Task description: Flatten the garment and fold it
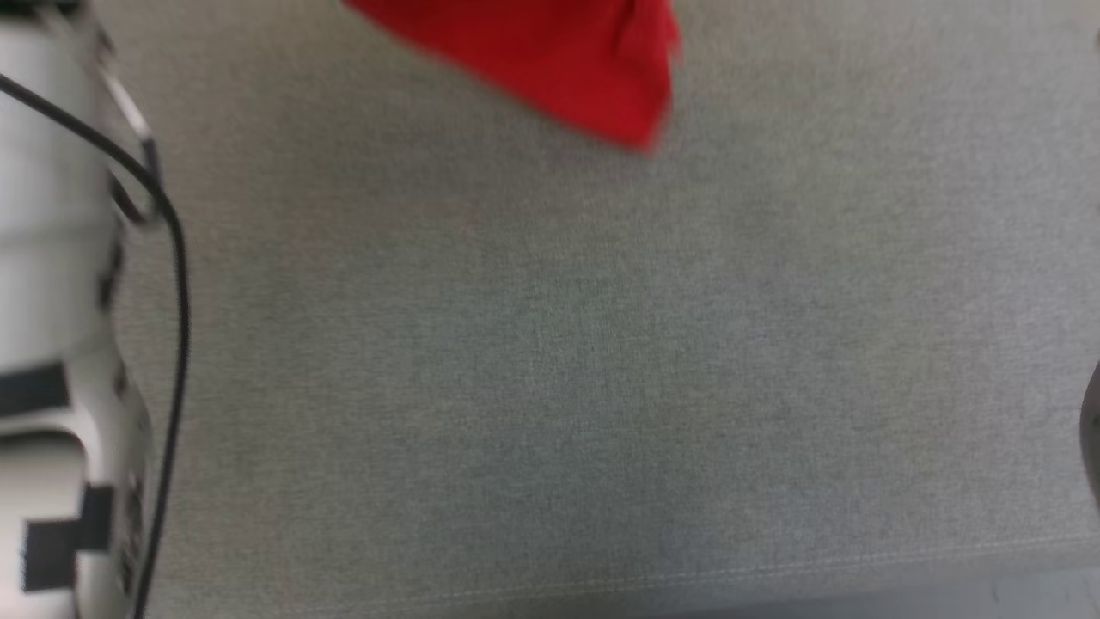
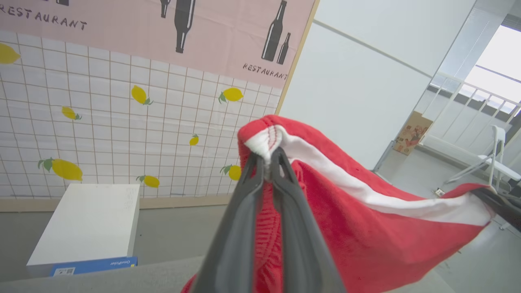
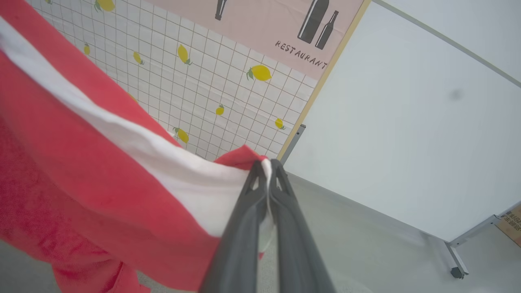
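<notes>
The garment [image 1: 559,60], red fabric with a broad white stripe, hangs in the air above the grey table, and its lower corner dips into the top of the head view. My left gripper [image 2: 266,156] is shut on one white-trimmed corner of the garment [image 2: 366,228]. My right gripper [image 3: 266,165] is shut on another white-striped corner of the garment [image 3: 93,171]. The cloth stretches between the two grippers. In the left wrist view the right gripper's dark fingers [image 2: 498,205] pinch the far end. My pale left forearm [image 1: 51,301] stands at the head view's left edge.
The grey cloth-covered table [image 1: 559,370] spreads below, its front seam near the bottom. Behind stand a tiled wall with lemon prints [image 2: 101,122], a white box [image 2: 87,224] on the floor, a white partition panel [image 3: 407,134] on feet, and a white chair [image 2: 494,162].
</notes>
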You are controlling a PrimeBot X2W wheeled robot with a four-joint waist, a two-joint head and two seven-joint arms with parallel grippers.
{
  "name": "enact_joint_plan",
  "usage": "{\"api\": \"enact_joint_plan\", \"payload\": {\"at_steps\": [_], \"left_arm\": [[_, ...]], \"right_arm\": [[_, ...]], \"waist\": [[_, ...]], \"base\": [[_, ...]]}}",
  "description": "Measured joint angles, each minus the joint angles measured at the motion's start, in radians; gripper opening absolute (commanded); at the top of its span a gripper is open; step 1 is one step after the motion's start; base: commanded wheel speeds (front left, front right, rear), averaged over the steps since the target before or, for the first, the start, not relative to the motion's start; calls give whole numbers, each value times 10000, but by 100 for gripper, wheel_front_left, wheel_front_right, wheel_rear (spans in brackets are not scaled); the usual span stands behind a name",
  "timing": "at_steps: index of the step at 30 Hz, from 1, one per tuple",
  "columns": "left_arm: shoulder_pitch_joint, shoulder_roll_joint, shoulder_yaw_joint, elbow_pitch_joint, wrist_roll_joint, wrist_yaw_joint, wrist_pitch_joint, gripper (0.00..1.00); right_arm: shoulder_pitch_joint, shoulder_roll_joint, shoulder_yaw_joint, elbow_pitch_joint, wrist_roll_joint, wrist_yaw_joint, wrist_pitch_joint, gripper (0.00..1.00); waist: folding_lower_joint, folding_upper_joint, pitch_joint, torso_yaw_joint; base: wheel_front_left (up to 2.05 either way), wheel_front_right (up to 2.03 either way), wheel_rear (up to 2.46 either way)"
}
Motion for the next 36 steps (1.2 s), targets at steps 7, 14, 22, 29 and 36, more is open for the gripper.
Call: {"api": "enact_joint_plan", "payload": {"at_steps": [7, 14, 22, 29, 36], "left_arm": [[-2313, -209, 690, 936, 430, 142, -2266, 0], [-1896, -278, 780, 1965, 222, -525, -3001, 0], [2661, -12, -153, 1870, -98, -1108, -3216, 0], [7246, 514, -1114, 777, 10, -1187, -3453, 0], [10569, 489, -1331, -644, -291, -633, -3398, 0]], "right_arm": [[-2137, 514, -744, 1112, -1055, 0, -2412, 0], [-1881, 744, -608, 2282, -1057, 0, -3386, 0], [1765, 130, 859, 2535, 604, 0, -3062, 0], [5905, -665, 876, 803, 1743, 0, -2052, 0], [9473, -683, 0, -1237, 2027, 4, -984, 0]], "waist": [[1, 0, 1153, -193], [1, 0, 1604, -209], [-1, 0, 905, -15], [-3, 0, -180, 257], [-3, 0, -1254, 458]], "base": [[0, 0, 0], [0, 0, 0], [0, 0, 0], [0, 0, 0], [0, 0, 0]]}}
